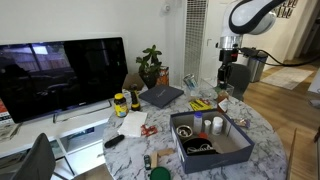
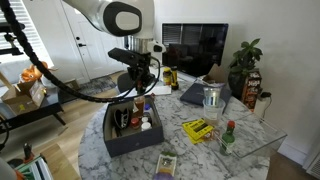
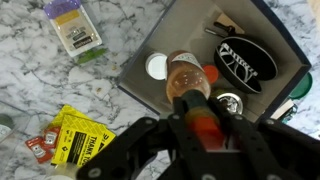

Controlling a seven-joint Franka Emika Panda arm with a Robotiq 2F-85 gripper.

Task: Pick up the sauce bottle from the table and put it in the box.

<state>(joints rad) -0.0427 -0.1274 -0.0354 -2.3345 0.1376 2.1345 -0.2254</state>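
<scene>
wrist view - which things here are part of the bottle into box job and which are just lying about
Part of the job: sauce bottle, held in the gripper; box below it.
Just lying about: yellow packet and purple-topped packet on the table; black oval case and white lid in the box.

In the wrist view the bottle (image 3: 187,80) was blurred, its upper end hidden inside the claw (image 3: 200,118), itself cut off by the bottom edge. The box (image 3: 185,30) ran off the top edge. In both exterior views the bottle was small but visible.
</scene>
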